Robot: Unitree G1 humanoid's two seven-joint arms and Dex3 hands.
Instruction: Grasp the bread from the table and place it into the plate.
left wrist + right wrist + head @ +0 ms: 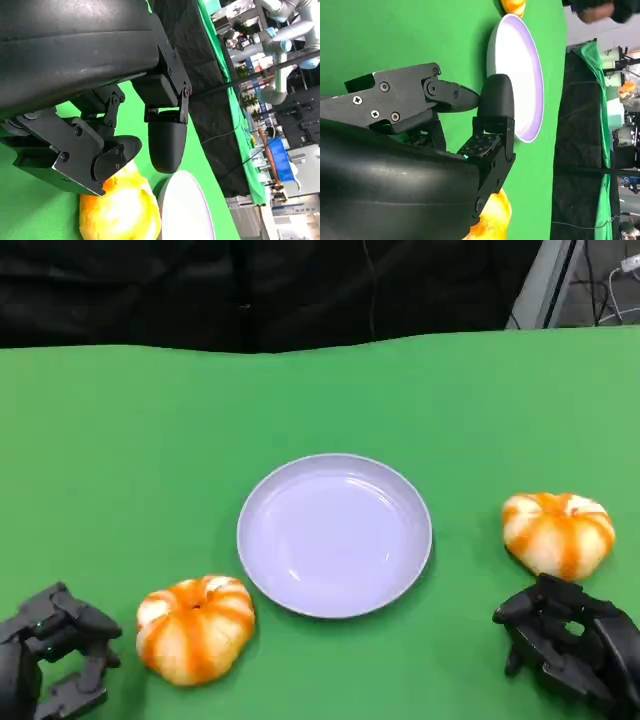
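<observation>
An empty lilac plate (335, 535) sits mid-table on the green cloth. Two orange-and-white striped bread rolls lie beside it: the left bread (195, 627) near the plate's front left, the right bread (558, 533) off to its right. My left hand (55, 650) rests just left of the left bread, apart from it, holding nothing. My right hand (570, 640) sits just in front of the right bread, fingers closed and empty. In the left wrist view the left hand (100, 100) hovers over the bread (120, 210) with the plate (185, 210) beyond. The right wrist view shows the right hand (420, 150), the bread (492, 220) and the plate (517, 75).
The green table (120, 440) ends at a black curtain (250, 290) at the back. The other roll (512, 6) peeks past the plate in the right wrist view. Lab equipment stands beyond the table in the left wrist view.
</observation>
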